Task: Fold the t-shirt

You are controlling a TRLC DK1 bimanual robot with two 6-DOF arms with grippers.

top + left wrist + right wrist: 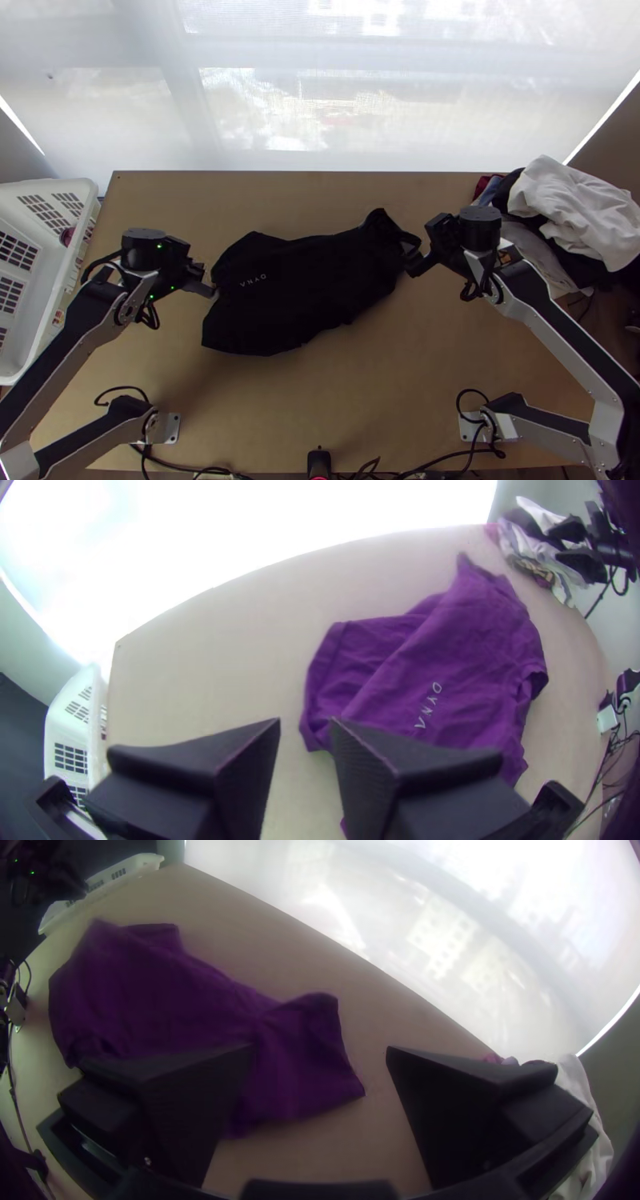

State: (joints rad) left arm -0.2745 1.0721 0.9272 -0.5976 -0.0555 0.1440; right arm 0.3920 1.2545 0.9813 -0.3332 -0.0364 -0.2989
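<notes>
The dark t-shirt (308, 280) lies unevenly spread across the middle of the table, small lettering near its left end. My left gripper (210, 290) is at the shirt's left edge; in the left wrist view that gripper (305, 723) stands open, one finger overlapping the purple-looking shirt (453, 660). At the shirt's right end, my right gripper (412, 268) is beside the bunched narrow part. The right wrist view has the gripper (320, 1050) wide open, with a corner of the shirt (300, 1067) seen between its fingers. Whether either gripper touches the cloth I cannot tell.
A white slatted basket (48, 240) stands past the table's left edge. Heaped clothes (568, 212) lie at the right back corner. Bare wooden table (320, 408) runs along the near side, with cables at its front edge. A bright blind hangs behind.
</notes>
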